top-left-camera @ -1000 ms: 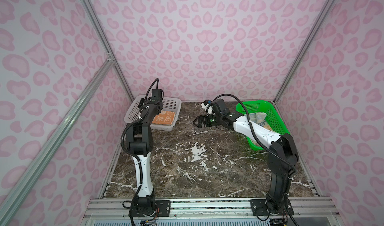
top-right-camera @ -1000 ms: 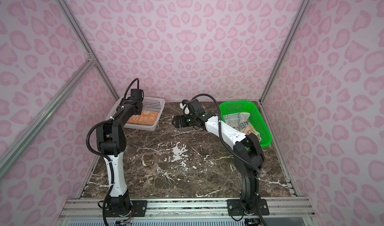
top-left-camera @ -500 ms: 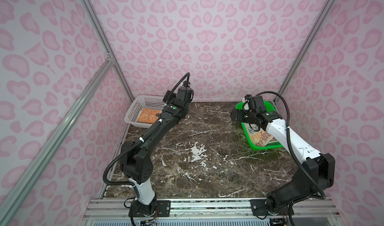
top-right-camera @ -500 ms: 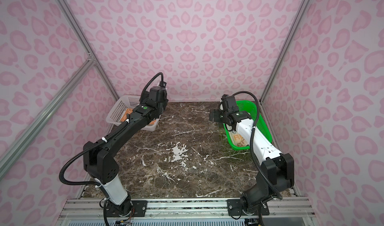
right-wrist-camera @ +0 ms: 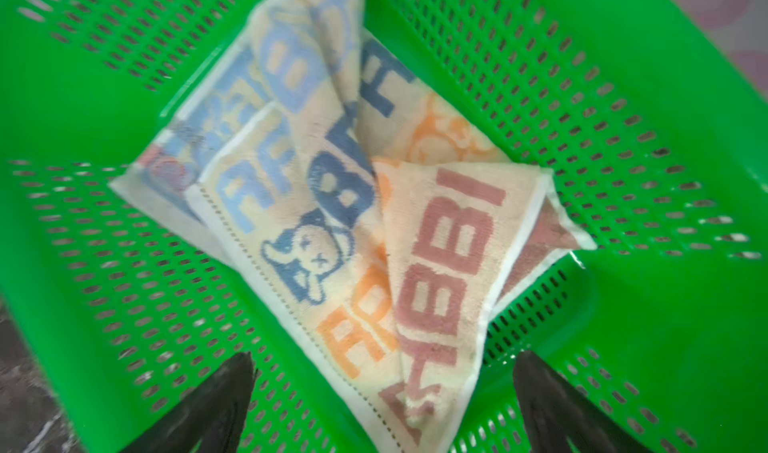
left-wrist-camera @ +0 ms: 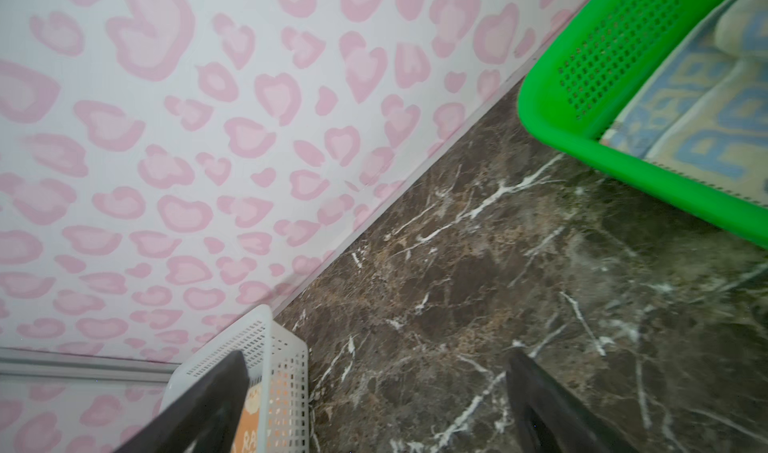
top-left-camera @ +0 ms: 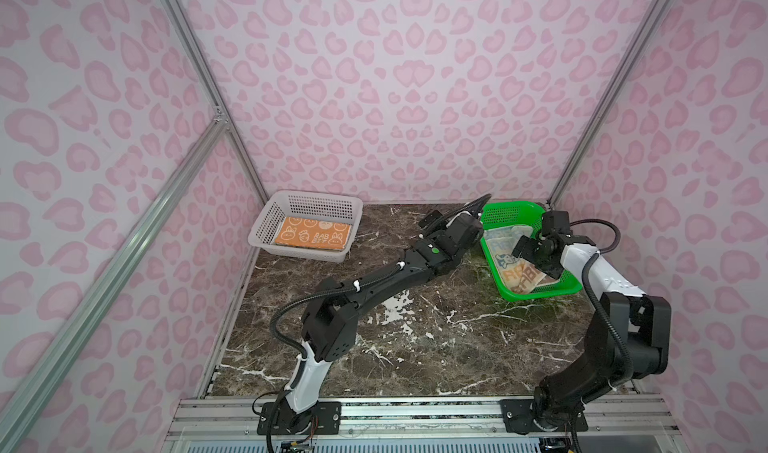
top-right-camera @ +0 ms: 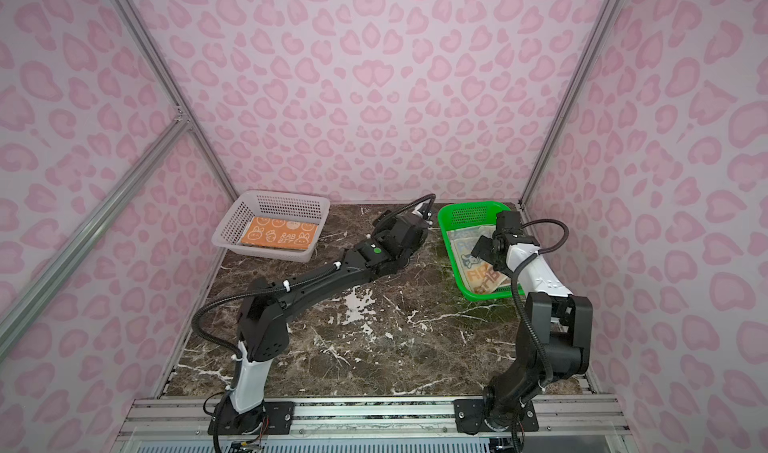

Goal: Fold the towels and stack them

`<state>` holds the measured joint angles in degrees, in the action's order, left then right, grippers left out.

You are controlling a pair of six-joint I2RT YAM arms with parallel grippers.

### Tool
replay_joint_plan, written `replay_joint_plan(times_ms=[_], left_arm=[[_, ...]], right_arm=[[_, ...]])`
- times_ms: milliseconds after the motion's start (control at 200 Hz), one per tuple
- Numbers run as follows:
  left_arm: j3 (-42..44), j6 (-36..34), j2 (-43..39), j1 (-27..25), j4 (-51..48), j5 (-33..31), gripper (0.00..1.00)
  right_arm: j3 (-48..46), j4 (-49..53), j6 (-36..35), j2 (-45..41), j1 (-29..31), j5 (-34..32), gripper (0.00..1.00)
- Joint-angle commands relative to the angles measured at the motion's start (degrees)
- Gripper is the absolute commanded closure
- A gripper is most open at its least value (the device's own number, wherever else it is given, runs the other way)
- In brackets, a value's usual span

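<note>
Towels [right-wrist-camera: 353, 222] — crumpled cream heap, block letters | left claw [left-wrist-camera: 374, 363] spread | right claw [right-wrist-camera: 382, 359] spread

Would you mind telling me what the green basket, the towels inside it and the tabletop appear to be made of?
Green basket: moulded plastic, glossy, with rows of punched slots.
Towels: probably cotton terry, matt; fuzzy nap and stitched hems show, fibre unsure.
Tabletop: brown marble look with white veins, faint sheen; real stone or printed laminate, cannot tell.
</note>
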<state>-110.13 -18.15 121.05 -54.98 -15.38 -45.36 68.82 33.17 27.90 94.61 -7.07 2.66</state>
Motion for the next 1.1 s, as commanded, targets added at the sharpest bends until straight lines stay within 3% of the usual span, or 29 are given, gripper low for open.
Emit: replay_joint_plan(times_ms=[0,265,345,475,585,1095], left_arm=[[-5.16,-1.46,4.45,-1.75,2.35,0.03,0.02],[-10.28,-1.63,10.23,-4.48,1.21,1.53,0.02],[-10.2,-0.14,9.93,-4.68,-0.62,3.25,0.02],[-9.2,2.81,9.08,-4.95,-2.34,5.74,0.02],[-7.56,5.42,7.86,-5.18,-3.21,7.1,0.02],[0.09,12.64,2.17,-5.84,-3.66,7.53,0.02]], right_arm=[[-0.49,-2.98,1.19,2.61,-0.57,1.36,0.03],[0.11,-6.27,3.27,9.5,-1.14,4.71,0.26],[-0.63,-7.16,3.48,10.07,-1.19,4.64,0.51],[-1.27,-7.59,3.22,10.18,-1.19,5.22,0.83],[-1.75,-7.77,3.21,8.44,-1.19,6.02,0.98],[1.61,-2.21,2.48,-6.62,-1.1,6.66,1.0]])
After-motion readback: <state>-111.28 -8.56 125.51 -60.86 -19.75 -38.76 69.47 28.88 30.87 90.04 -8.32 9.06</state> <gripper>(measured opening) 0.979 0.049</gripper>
